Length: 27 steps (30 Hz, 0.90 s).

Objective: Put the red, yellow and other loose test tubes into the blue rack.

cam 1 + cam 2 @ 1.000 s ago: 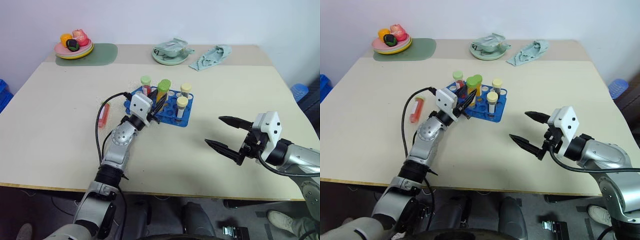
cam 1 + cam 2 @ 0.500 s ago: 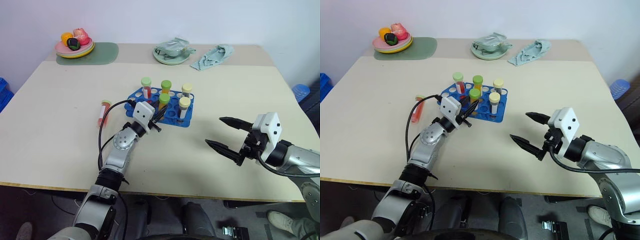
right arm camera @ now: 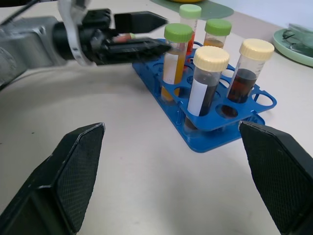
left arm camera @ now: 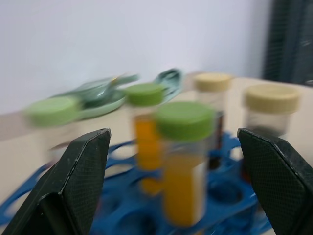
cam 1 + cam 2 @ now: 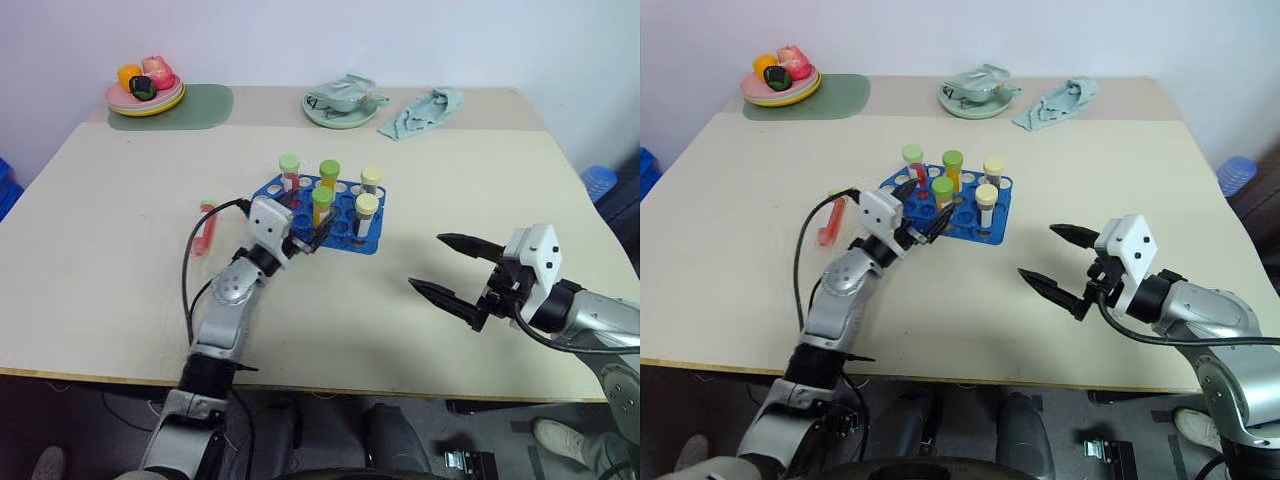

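Left wrist view: yellow-orange tube [image 4: 185, 161] stands racked between the wide-spread left gripper [image 4: 178, 186] fingers, untouched

Glossy plastic rack [image 5: 340, 230] — matt table [image 5: 120, 250]

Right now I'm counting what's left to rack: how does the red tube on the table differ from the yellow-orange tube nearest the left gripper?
The red tube lies flat on the table, outside the blue rack; the yellow-orange tube stands upright in a rack hole. One holds red liquid, the other yellow-orange. The left gripper is open beside the yellow-orange tube, away from the red one.
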{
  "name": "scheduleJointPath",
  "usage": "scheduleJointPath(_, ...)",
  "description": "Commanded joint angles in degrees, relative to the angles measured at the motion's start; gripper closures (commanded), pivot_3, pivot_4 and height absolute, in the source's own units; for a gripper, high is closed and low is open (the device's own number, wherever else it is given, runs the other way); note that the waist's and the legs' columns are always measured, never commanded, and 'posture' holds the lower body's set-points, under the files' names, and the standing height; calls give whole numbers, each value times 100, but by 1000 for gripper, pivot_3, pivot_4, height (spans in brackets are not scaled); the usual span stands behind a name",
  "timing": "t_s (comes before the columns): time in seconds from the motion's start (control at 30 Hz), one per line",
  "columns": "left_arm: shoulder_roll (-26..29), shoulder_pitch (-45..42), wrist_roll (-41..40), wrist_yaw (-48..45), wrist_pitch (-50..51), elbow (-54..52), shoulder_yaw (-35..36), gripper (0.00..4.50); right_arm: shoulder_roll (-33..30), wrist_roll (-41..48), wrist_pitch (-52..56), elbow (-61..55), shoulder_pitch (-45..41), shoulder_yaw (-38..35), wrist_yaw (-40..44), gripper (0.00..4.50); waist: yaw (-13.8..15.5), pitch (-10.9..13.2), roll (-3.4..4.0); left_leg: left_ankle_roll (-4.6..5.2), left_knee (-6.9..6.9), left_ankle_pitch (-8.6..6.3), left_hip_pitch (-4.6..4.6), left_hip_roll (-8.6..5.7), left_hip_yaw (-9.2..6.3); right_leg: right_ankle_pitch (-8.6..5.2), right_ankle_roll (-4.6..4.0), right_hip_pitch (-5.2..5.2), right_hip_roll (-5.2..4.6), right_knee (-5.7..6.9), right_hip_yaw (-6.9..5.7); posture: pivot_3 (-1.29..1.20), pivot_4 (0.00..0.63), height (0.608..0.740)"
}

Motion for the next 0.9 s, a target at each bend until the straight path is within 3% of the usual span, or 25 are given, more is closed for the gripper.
scheduleJointPath(0.03,364,87,-304,203,977,-845,492,287,-12,-8,-269,92,-36,-35,252,0,16,0,0,-1,-2,0,0,0,0,0,0,0,0,0,0,0,150,740)
scheduleJointPath(0.33,1841,-910,-505,1013,5018,-1459,1497,287,175,158,-769,498,-728,404,1039,0,-4,15,-21,-4,-22,2,1,-1,-1,0,0,-8,1,-2,-1,0,150,740)
scheduleJointPath(0.47,2239,-2099,-611,1178,7596,-773,1682,287,298,-35,-902,710,-946,645,1079,0,16,19,-28,-9,-31,5,0,-3,-4,0,0,-16,1,-2,-2,0,150,740)
scheduleJointPath(0.57,2412,-2923,-509,1240,8721,145,1614,287,358,-142,-1020,789,-971,767,1092,0,-1,21,-30,-10,-32,6,-2,-5,-5,0,0,-21,1,-1,-3,0,150,740)
scheduleJointPath(0.8,2496,-3918,-242,1282,8775,2213,1357,287,410,-211,-1075,845,-1087,853,1070,0,-102,22,-33,-30,-42,18,-5,-2,-5,0,-1,-40,3,14,0,0,150,740)
scheduleJointPath(0.9,2422,-4298,-37,1276,8239,3177,1057,287,378,-209,-1095,835,-1055,785,1082,0,-112,24,-37,-31,-41,18,-8,-2,-6,0,-1,-43,2,15,-1,0,150,740)
